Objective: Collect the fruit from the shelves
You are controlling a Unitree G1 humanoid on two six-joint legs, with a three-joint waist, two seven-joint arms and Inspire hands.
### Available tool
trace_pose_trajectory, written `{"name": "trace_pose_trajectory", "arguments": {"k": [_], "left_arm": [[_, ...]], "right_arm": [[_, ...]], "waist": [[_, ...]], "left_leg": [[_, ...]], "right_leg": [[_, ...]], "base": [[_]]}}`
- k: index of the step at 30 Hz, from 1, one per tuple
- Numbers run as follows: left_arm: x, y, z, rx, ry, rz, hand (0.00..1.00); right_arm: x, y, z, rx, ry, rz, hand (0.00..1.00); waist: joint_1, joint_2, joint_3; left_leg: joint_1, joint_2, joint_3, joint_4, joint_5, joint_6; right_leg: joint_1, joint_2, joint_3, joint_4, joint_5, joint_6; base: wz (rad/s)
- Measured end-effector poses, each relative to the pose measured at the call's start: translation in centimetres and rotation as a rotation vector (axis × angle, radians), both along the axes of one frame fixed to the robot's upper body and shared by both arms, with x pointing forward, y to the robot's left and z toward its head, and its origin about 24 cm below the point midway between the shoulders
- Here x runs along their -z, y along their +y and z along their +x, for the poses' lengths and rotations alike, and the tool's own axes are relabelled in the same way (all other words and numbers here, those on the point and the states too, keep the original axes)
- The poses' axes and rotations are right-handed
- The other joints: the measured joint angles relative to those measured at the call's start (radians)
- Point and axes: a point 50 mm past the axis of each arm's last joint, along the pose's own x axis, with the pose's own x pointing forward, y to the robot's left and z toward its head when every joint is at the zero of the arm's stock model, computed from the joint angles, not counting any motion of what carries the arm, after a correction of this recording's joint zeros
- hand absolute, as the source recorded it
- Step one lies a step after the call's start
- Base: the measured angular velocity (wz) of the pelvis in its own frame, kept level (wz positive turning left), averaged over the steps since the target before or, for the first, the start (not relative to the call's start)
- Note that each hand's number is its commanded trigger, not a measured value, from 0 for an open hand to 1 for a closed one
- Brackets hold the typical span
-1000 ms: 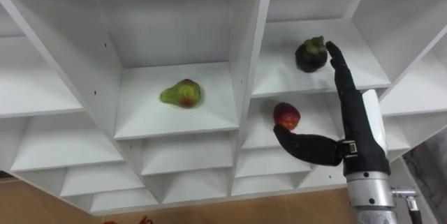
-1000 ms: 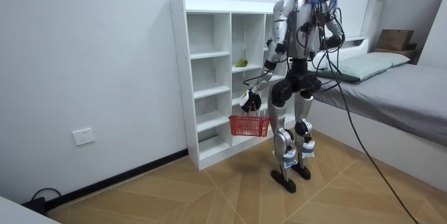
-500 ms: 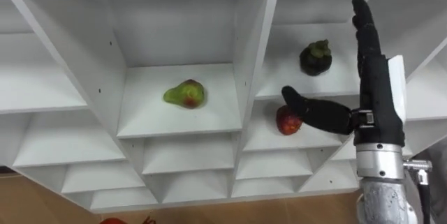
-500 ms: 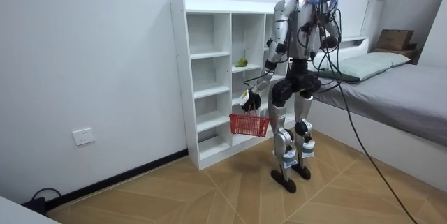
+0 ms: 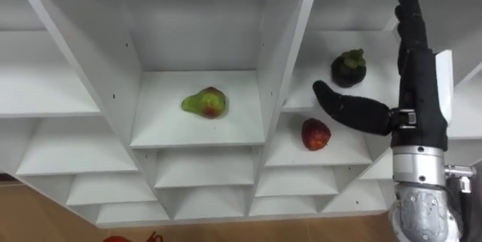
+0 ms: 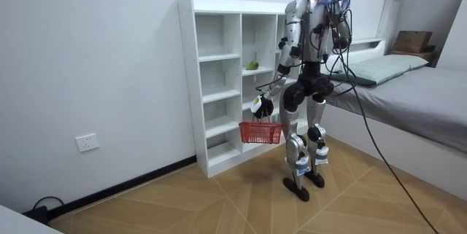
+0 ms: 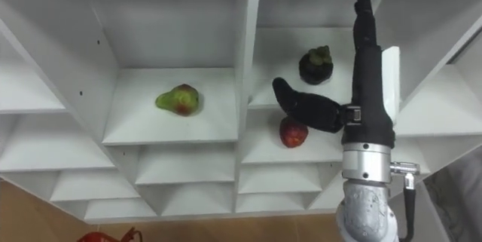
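Right hand (image 5: 418,100) wide, empty, mangosteen (image 5: 349,68) at its 10 o'clock; best slide palm round fruit before curling, not nudging it deeper; left hand (image 6: 260,106) grips basket (image 6: 260,131).

Right hand (image 5: 419,95), right side of eye view: matte black shell, slim segmented fingers, thick rounded thumb. White flat plate along back of hand. Black wrist band with small pale marking. Below band: brushed silver cylindrical forearm, ringed collar, small metal fitting with dark cable at lower right corner. Room view, upper centre: silver-grey arms and torso, black hips and thighs, silver shins, black feet. Left hand (image 6: 260,106) black, white tag. Dark cable bundle above head at top edge; one cable runs to lower right.
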Motion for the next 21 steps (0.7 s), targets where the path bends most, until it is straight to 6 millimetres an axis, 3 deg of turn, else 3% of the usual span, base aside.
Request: {"name": "trace_pose_trajectory", "arguments": {"k": [6,8,10,21], "left_arm": [[0.1,0.1,-0.3,-0.001,0.013,0.005,1.00],[0.0,0.3,-0.3,-0.001,0.018,0.012,1.00],[0.0,0.4,-0.3,-0.002,0.020,0.013,1.00],[-0.4,0.2,0.4,0.046,0.000,-0.003,1.00]], "right_arm": [[1.5,-0.6,0.5,-0.011,0.088,0.053,0.00],[1.7,-0.8,0.9,-0.011,0.101,0.080,0.00],[1.8,-1.2,1.3,-0.005,0.109,0.083,0.00],[3.2,-2.6,3.5,-0.007,0.196,0.091,0.00]], "waist": [[0.001,-0.002,0.0062],[0.001,-0.008,0.0131],[0.001,-0.009,0.0147],[0.004,-0.015,0.0110]], "left_leg": [[-0.001,-0.002,-0.009,0.003,0.000,0.000],[-0.001,-0.002,-0.013,0.008,0.000,0.000],[-0.001,-0.003,-0.019,0.010,0.000,0.000],[0.003,-0.004,-0.030,0.016,0.000,0.000]], "right_leg": [[0.003,-0.007,-0.012,0.000,0.000,0.000],[0.008,-0.008,-0.018,-0.001,0.000,0.000],[0.010,-0.009,-0.023,-0.001,0.000,0.000],[0.021,-0.012,-0.028,-0.001,0.000,0.000]], "base": [[0.03],[0.06],[0.10],[0.03]]}}
